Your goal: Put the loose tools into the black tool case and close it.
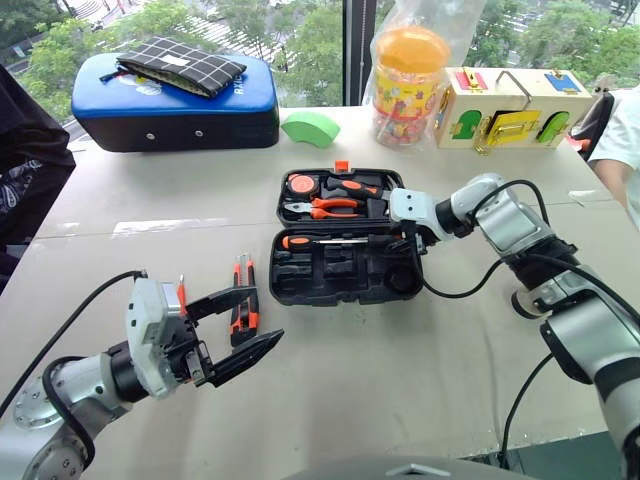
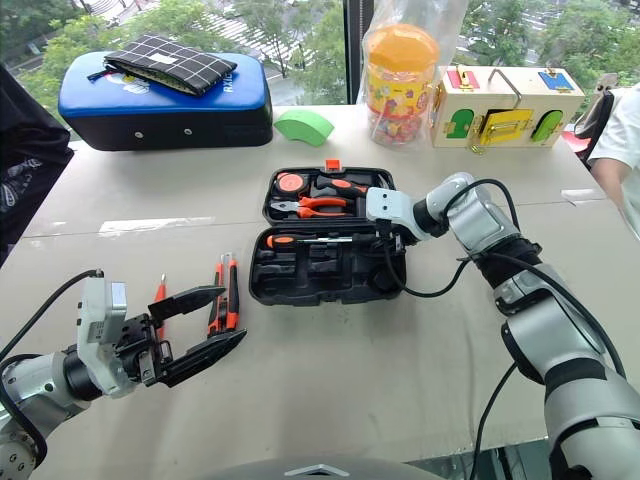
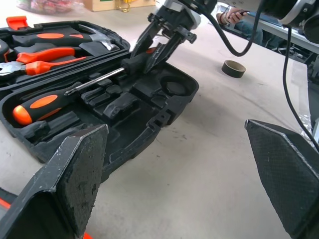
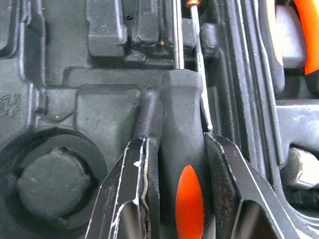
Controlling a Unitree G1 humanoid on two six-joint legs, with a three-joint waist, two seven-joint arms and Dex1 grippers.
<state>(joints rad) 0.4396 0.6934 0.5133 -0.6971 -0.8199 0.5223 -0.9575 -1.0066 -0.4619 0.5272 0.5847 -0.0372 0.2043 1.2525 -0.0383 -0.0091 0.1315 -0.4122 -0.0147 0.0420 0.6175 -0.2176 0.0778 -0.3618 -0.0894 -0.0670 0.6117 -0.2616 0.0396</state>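
The black tool case [image 1: 345, 292] lies open at the table's centre. One long-shafted screwdriver [image 1: 300, 241] rests in its near half, orange handle to the left. My right gripper [image 1: 405, 238] hangs over that half's right end, shut on the black-and-orange handle of a second screwdriver [image 4: 182, 164], whose shaft runs beside the first one's shaft. The utility knife [image 1: 245, 300] and a small orange screwdriver [image 2: 160, 290] lie on the table left of the case. My left gripper [image 1: 265, 315] hovers open and empty just near them, at the front left.
Orange-handled pliers [image 1: 335, 207] and other tools sit in the case's far half. At the back stand a blue-topped case [image 1: 175, 100], a green block [image 1: 310, 127], an orange-lidded jar [image 1: 408, 85] and a wooden latch box [image 1: 515, 108]. A tape roll [image 3: 233, 67] lies to the right. A person's sleeve [image 1: 622, 140] shows at the right edge.
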